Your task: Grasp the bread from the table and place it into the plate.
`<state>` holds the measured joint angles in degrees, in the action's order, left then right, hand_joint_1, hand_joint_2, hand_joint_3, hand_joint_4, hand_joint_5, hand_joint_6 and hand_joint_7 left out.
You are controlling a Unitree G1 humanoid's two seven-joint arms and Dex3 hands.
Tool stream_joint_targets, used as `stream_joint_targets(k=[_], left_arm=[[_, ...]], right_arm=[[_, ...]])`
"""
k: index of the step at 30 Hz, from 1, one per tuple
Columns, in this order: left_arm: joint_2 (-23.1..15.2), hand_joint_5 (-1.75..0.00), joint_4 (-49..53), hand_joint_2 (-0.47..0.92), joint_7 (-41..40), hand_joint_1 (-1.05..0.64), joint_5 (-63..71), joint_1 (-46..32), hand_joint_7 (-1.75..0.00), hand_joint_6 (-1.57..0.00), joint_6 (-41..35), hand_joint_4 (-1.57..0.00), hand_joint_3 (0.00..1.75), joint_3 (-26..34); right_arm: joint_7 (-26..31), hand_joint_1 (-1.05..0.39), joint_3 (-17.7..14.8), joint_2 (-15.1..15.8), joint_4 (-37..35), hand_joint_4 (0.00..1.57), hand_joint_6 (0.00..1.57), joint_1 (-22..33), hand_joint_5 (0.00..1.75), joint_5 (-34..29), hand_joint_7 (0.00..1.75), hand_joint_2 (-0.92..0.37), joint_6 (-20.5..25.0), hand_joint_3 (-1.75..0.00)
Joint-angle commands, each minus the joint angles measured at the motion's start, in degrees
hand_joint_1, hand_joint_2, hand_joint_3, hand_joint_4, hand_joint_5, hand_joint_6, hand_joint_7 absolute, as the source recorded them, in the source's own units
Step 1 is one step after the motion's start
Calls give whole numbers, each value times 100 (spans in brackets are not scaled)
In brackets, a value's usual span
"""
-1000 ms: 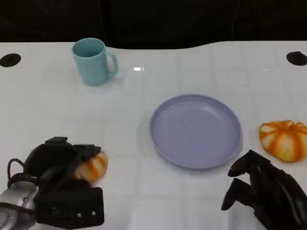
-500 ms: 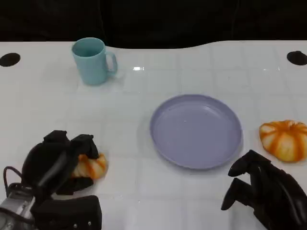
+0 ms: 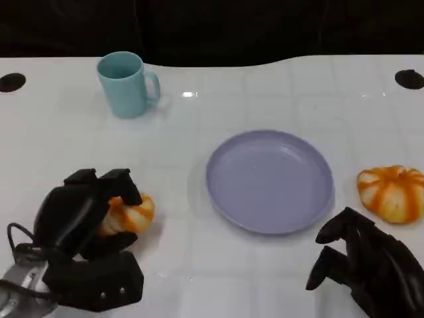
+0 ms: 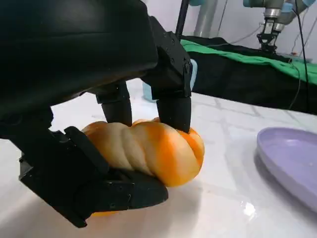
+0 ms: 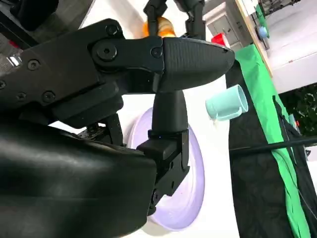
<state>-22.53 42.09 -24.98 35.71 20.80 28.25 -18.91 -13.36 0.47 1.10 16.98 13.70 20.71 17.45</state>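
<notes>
In the head view the left hand (image 3: 83, 215) grips the bread (image 3: 129, 214) just above the white table (image 3: 265, 86), left of the purple plate (image 3: 269, 180). The right hand (image 3: 361, 262) hangs near the plate's front right edge, fingers curled in on nothing. A second orange loaf (image 3: 392, 192) lies right of the plate and a teal mug (image 3: 124, 84) stands far back.

The left wrist view shows fingers (image 4: 173, 106) over the bread (image 4: 148, 148), thumb beneath.

The right wrist view shows the right hand's fingers (image 5: 168, 124) above the plate (image 5: 190, 193), holding nothing
</notes>
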Motion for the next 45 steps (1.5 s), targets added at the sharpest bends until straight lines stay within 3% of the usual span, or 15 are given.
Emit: stream_joint_targets(k=[1,5,11,22,38,45], left_arm=[[-22,-175,-460,54,485,-19,-341,-13,-175,-69,-124,-87,117,228],[36,-175,-1186,45,863,-13,-579,-107,-175,-71,-377,-88,130,417],[149,-175,-1732,47,1177,-12,-645,-66,-175,-71,-695,-88,129,551],[380,-175,-1841,42,1477,-14,-659,253,-175,-69,-724,-87,138,505],[852,-175,-590,41,1415,-17,-524,1294,-175,-72,-192,-88,137,117],[1072,-175,-175,35,1430,-15,-384,1645,-175,-74,33,-91,148,-86]], right_arm=[[-9,-51,-56,26,-18,62,42,-6,175,26,172,-92,-41,-55],[2,-51,-45,39,-51,63,43,-29,175,-10,174,-92,-30,-55],[-6,-50,-66,46,-65,62,40,-48,175,33,174,-92,23,-56],[-38,-49,-64,82,-68,61,41,-53,175,50,174,-92,81,-55],[-88,-51,-73,107,-83,60,41,-17,175,41,172,-92,68,-52],[-107,-51,-66,96,-86,61,41,0,175,56,171,-92,51,-54]])
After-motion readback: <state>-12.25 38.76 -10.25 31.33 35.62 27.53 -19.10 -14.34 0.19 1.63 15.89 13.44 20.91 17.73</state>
